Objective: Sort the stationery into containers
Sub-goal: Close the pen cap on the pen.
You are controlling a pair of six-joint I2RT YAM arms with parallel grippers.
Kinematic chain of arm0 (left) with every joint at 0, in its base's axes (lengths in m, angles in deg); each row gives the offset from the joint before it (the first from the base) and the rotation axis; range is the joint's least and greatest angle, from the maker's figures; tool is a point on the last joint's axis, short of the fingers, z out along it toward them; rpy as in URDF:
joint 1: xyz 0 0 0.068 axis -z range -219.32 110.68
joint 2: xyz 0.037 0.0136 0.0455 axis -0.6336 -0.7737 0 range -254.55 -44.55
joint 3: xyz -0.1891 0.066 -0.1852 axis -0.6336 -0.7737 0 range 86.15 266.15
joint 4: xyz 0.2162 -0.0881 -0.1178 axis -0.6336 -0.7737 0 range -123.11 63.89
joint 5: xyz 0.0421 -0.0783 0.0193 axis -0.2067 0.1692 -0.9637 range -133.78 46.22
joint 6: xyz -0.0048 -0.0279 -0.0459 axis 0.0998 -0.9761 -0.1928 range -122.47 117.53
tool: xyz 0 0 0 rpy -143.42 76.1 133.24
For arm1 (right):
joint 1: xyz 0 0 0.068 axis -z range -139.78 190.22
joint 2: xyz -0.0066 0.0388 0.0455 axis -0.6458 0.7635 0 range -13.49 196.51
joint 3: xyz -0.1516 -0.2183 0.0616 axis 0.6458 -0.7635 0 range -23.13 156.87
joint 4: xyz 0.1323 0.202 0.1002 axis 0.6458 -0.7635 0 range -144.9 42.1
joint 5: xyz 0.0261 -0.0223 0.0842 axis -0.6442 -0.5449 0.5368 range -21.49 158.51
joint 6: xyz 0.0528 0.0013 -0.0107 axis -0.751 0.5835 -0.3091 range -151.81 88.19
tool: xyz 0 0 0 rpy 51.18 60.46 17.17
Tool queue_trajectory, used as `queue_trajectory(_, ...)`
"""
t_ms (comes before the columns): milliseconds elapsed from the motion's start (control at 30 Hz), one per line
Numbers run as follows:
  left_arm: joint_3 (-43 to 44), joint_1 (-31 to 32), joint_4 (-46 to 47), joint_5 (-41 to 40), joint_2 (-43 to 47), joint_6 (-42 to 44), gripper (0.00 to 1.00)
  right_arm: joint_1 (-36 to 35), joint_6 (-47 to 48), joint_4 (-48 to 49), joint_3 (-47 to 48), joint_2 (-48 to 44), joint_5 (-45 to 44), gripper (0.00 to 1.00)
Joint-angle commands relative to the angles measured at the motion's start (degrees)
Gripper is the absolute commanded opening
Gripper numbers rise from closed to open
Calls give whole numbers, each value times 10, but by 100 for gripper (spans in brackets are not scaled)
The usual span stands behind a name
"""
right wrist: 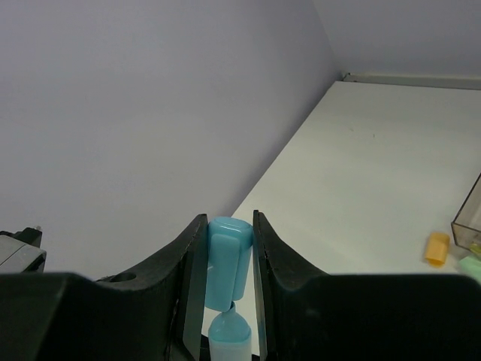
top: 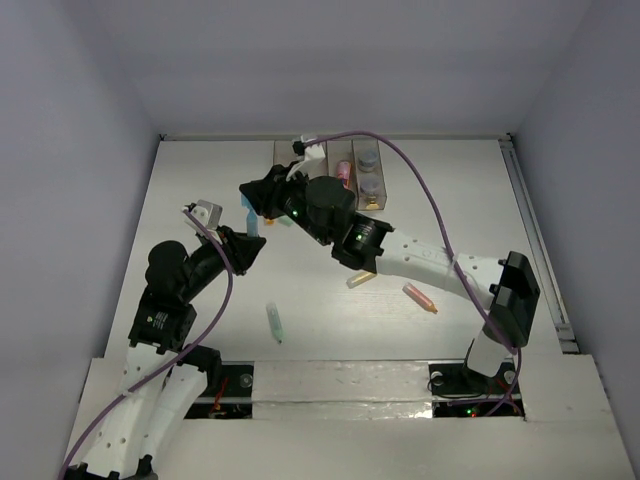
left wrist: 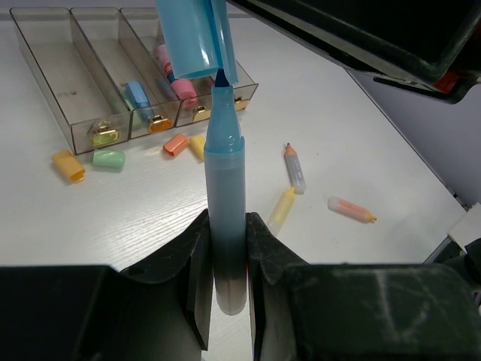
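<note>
A blue marker stands upright between the fingers of my left gripper, which is shut on its barrel. The marker's bare tip points up. Right over that tip hangs a blue cap, with my right gripper shut on it; cap and tip just touch. In the top view both grippers meet left of centre, left gripper below right gripper. The containers stand behind, holding a yellow piece, a blue stick and pink sticks; round grey-blue pieces fill the rightmost bin.
Loose in front of the bins lie an orange cap, a green cap, a coral cap and a yellow cap. Further right lie a yellow marker, a grey marker and a pink marker. A green marker lies near the front.
</note>
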Motion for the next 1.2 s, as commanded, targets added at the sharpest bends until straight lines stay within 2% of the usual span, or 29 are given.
queue_trajectory(0,0,-2,18,1,6,0,0,-11,20,28,8,-15,-16,11)
queue_trajectory(800,1,-2,16,-2,7,-1,0,-27,47,33,-37,-39,-34,11)
queue_trajectory(1167,1,-2,16,-4,10,-1,0,-45,29,72,-85,-47,-45,10)
